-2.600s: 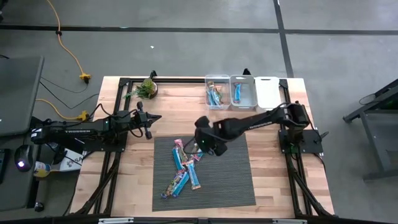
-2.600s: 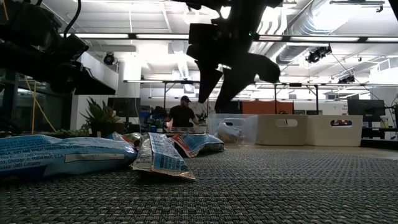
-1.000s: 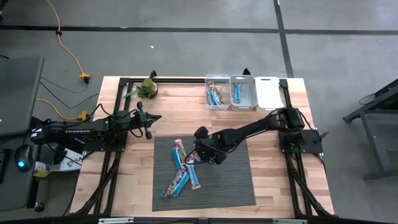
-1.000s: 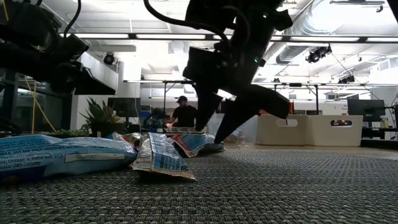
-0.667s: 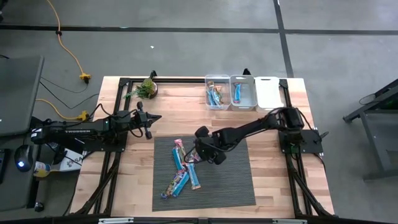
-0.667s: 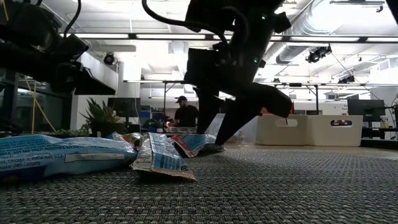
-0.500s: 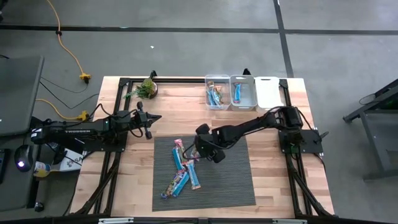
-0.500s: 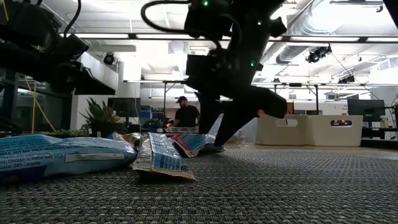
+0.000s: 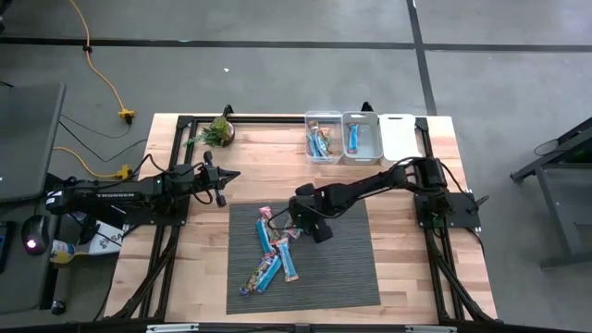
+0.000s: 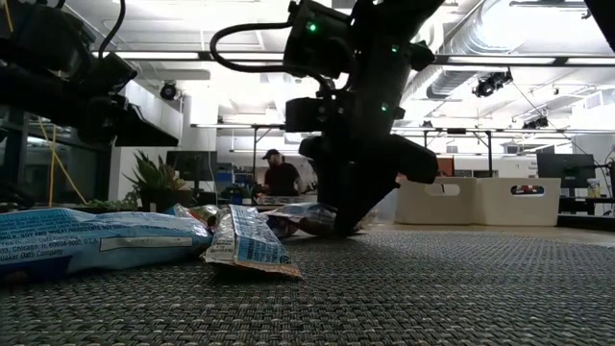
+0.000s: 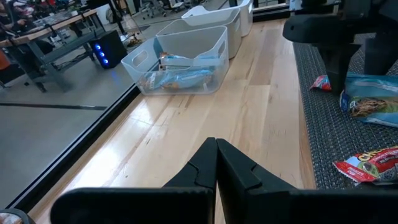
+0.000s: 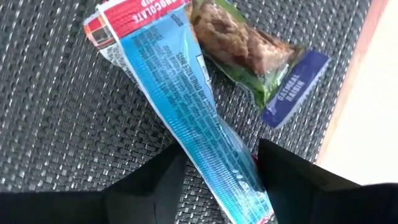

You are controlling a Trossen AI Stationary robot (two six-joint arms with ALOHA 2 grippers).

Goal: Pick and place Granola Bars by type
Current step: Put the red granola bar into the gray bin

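The landmark here is the dark woven mat (image 9: 305, 254) lying on the wooden worktop (image 9: 407, 268). The right hand (image 9: 294, 225) is down at the mat's far edge, over the upper end of the scatter of Granola Bars (image 9: 275, 250). In the right wrist view its two fingers (image 12: 152, 180) straddle a light blue bar with a red end (image 12: 186, 106), one on each side, and the wrapper bows up between them. The hand is still closing around this bar, which lies on the mat, not yet gripped. A green-wrapped bar with a purple end (image 12: 261, 62) lies just beside the blue one, touching or nearly so.

The remaining bars lie strewn on the mat's left half, some overlapping. Beyond the mat's far edge stand three bins (image 9: 359, 137): the one nearest the small plant (image 9: 220, 129) holds mixed-looking wrappers, the middle one a blue bar, the last looks empty.

The left hand (image 11: 216, 163) waits off the mat's left side over bare wood, its fingers pressed together.

The step in hand seems to be the pick of the blue bar. Next it calls for a clean lift without dragging the green neighbour, then a carry to the bin with the matching blue wrapper.
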